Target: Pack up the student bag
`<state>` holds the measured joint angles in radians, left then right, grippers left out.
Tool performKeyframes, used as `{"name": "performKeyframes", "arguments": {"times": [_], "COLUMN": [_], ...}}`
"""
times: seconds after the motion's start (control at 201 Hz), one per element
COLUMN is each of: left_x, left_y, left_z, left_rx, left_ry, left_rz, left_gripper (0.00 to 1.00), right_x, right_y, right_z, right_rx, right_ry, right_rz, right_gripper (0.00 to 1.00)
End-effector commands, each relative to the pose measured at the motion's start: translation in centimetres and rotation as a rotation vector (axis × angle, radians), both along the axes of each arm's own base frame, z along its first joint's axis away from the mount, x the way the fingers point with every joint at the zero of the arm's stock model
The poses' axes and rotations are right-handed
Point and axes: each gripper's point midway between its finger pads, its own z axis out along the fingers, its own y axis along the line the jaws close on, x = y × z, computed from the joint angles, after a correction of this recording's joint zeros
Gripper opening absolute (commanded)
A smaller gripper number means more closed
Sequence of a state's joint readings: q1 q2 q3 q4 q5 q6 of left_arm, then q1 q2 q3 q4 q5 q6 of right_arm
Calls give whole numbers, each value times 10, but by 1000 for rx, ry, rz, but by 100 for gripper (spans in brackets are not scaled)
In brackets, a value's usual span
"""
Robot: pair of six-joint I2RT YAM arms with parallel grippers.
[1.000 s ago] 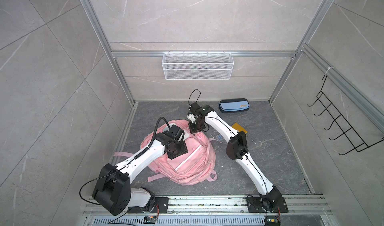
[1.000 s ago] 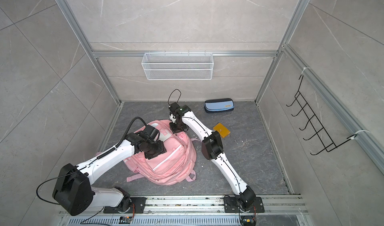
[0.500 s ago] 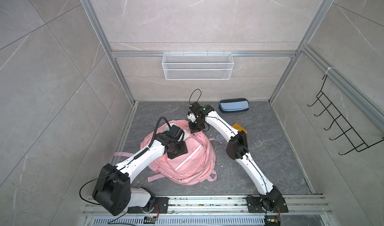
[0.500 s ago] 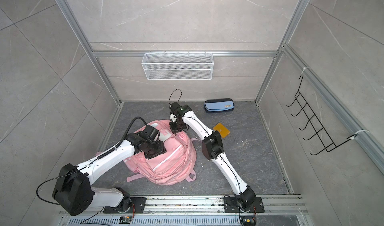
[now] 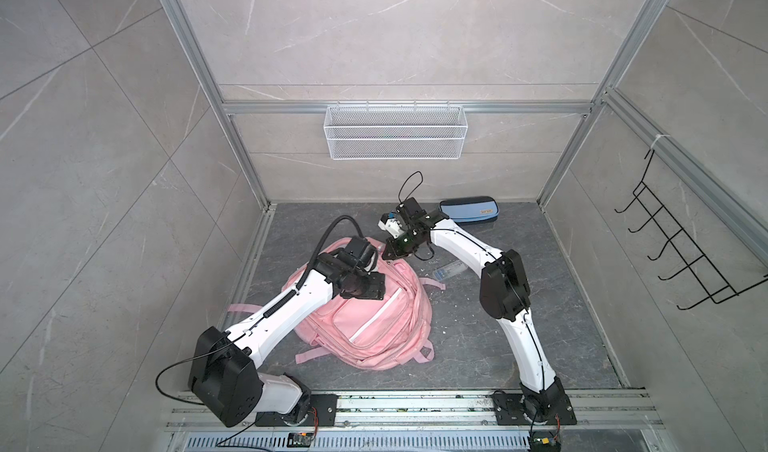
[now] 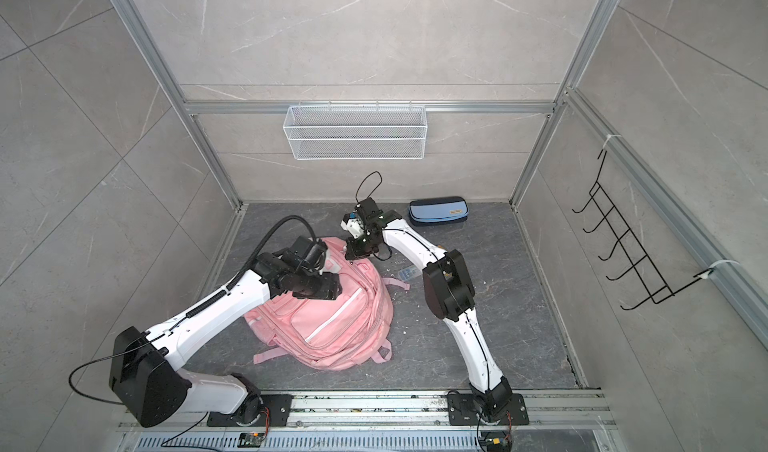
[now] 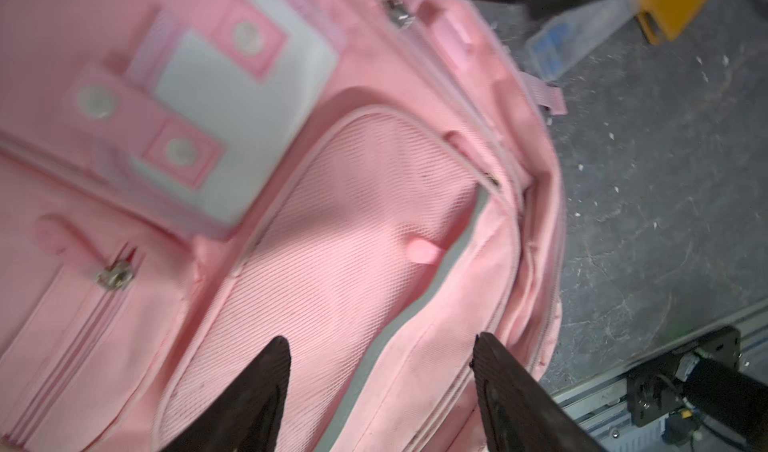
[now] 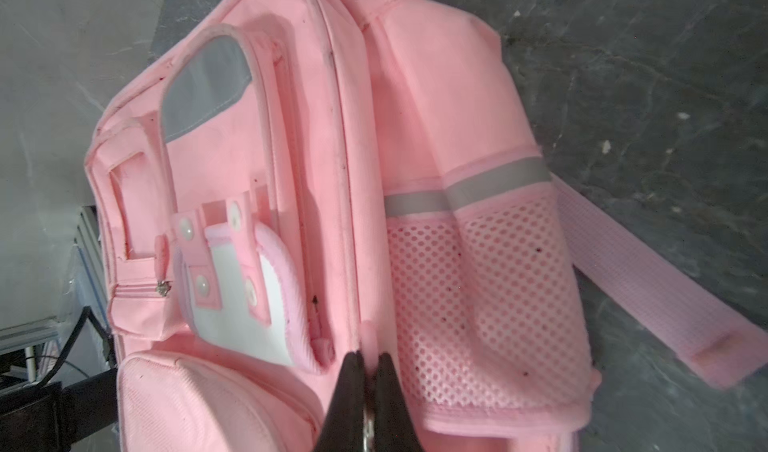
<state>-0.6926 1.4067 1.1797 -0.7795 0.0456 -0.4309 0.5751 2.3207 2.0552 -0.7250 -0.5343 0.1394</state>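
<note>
**Mia:** What do both top views show?
**Tom:** The big soft pink cloth backpack (image 5: 374, 325) lies flat on the grey floor (image 5: 478, 346). The left gripper (image 5: 368, 289) hangs over its top half. The right gripper (image 5: 390, 255) sits at its top edge.
**Mia:** And the left wrist view?
**Tom:** Two black fingers (image 7: 262, 391) stand wide apart, holding nothing. The bag's bumpy pink pocket (image 7: 353, 221) lies between and past them. I cannot tell if they touch it.
**Mia:** The right wrist view?
**Tom:** Those fingers (image 8: 347, 387) are pinched tight on what looks like a small pink zip tab (image 8: 365, 335).
**Mia:** Which step is it?
**Tom:** Opening the bag, I think. Next, the tab needs a pull along the zip while the left fingers hold the cloth still.
</note>
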Motion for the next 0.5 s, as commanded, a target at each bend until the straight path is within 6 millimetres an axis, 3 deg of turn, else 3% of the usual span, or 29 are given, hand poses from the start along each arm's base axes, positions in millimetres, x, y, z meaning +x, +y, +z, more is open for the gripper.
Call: {"name": "performKeyframes", "arguments": {"times": [0.0,0.249,0.493], "left_x": [-11,-20,-8], "left_y": [-23,-60,-55], "left_z": [-13,-40,-62], "left_rx": [85,232,434], "left_ry": [-37,-104,-182], "left_rz": [-172,-300,-288], "left_gripper": [71,71,64], "right_x": [27,33,39], "right_y": [-14,-32,-35], "right_z": [46,41,39], "right_rx": [174,207,215], "right_ry": [-85,-77,-75], "right_rz": [-60,-87,-96], "right_gripper": [0,0,0]}}
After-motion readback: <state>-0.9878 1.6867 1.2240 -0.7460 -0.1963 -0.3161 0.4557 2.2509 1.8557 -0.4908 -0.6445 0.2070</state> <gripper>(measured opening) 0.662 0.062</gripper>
